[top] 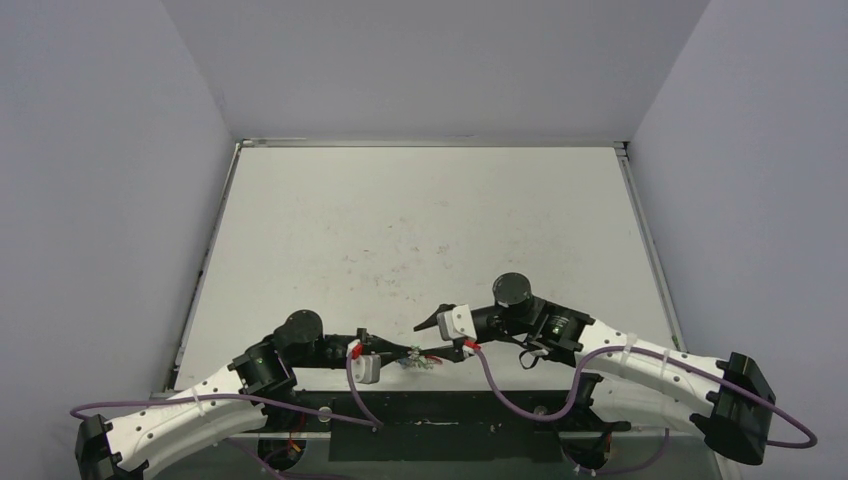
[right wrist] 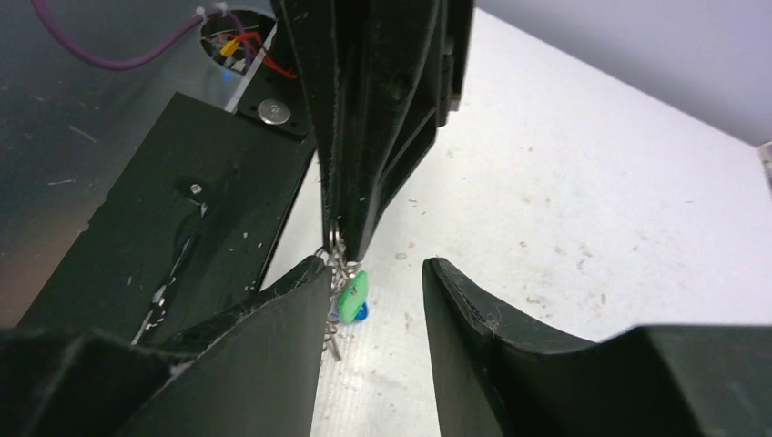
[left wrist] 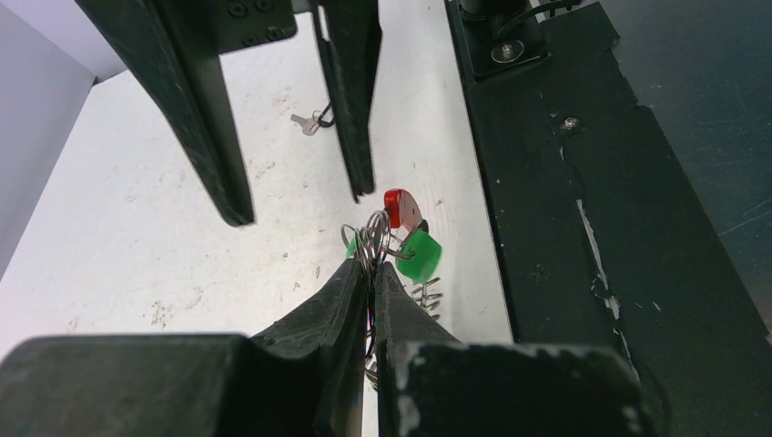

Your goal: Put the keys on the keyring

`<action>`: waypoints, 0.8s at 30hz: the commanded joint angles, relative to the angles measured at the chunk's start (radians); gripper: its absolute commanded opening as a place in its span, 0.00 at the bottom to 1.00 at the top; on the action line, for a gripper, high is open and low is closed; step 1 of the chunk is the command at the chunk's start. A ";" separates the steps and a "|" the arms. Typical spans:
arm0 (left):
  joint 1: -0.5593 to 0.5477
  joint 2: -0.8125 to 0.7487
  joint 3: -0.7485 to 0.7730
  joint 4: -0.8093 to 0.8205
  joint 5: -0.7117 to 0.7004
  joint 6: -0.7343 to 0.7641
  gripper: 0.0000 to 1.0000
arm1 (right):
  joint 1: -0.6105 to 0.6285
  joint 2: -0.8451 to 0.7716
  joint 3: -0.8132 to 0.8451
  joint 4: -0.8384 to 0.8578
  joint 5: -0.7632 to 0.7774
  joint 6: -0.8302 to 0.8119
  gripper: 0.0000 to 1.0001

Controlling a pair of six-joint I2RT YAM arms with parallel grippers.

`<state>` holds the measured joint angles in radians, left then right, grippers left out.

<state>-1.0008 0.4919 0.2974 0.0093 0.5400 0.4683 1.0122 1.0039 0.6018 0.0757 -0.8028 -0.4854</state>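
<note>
Green key [left wrist: 420,256], silver-and-red keyring [left wrist: 373,238]

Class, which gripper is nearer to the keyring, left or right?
Left. The left gripper is shut on the keyring; the right gripper stands open just beside it, one finger close to the green key.

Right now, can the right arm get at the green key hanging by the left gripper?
Probably yes. The right gripper stands open with the green key just beyond one fingertip, nothing between. The key dangles from the keyring pinched in the shut left gripper, so it may swing.
</note>
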 commanded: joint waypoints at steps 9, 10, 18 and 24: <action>-0.004 -0.004 0.022 0.047 0.031 0.011 0.00 | -0.035 0.008 0.009 0.060 -0.078 0.000 0.36; -0.004 -0.005 0.022 0.047 0.030 0.012 0.00 | -0.035 0.014 0.009 0.056 -0.081 -0.007 0.36; -0.004 -0.004 0.022 0.047 0.029 0.012 0.00 | -0.035 0.047 0.009 0.041 -0.101 -0.033 0.32; -0.004 0.000 0.022 0.048 0.023 0.012 0.00 | -0.035 0.064 -0.001 0.065 -0.124 -0.028 0.24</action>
<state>-1.0008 0.4942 0.2974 0.0006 0.5503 0.4683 0.9813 1.0595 0.6018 0.0887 -0.8715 -0.4980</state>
